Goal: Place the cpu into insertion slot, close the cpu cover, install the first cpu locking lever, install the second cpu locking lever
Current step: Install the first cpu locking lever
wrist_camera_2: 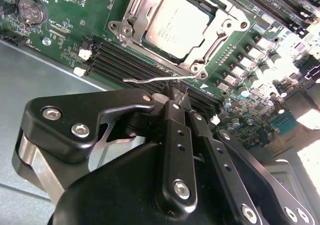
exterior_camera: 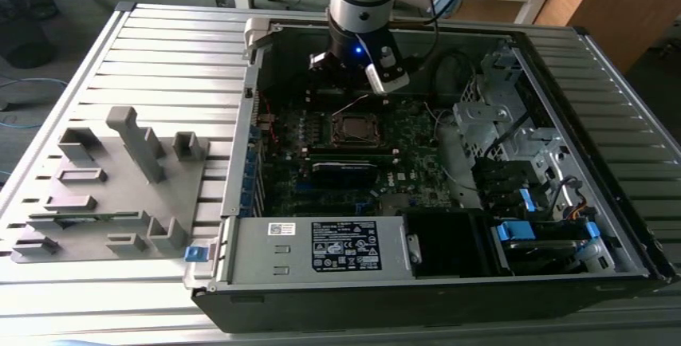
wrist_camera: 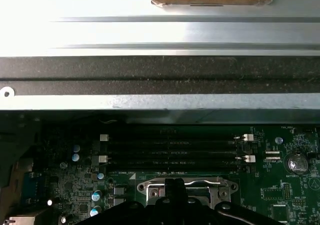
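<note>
- Grey moulded fixture plate (exterior_camera: 107, 194) lies on the slatted table at the exterior view's left, well apart from the work.
- Next comes the open computer case (exterior_camera: 239, 123), its green board facing up.
- Mid-board sits the insertion slot (exterior_camera: 356, 128). In the second wrist view the cpu (wrist_camera_2: 175, 22) is already seated in it, silvery face up, and the cpu cover (wrist_camera_2: 131, 15) appears to lie down around it.
- The gripper (wrist_camera_2: 176, 94) hangs just beside the socket. Its fingers are drawn together with no gap showing, the tips right at a thin silvery locking lever (wrist_camera_2: 150, 78). I cannot tell whether they pinch the wire or only press on it.
- Risk: the lever is a springy rod, so a shallow contact at the tips could let it slip off and snap upward, leaving the cover unclamped.
- Risk: the black memory slots (wrist_camera_2: 125, 60) and small capacitors (wrist_camera_2: 250, 67) crowd the fingers, and a sideways sweep could knock them.
- At the exterior view's right, metal drive bays (exterior_camera: 532, 171) stand clear of the arm.
</note>
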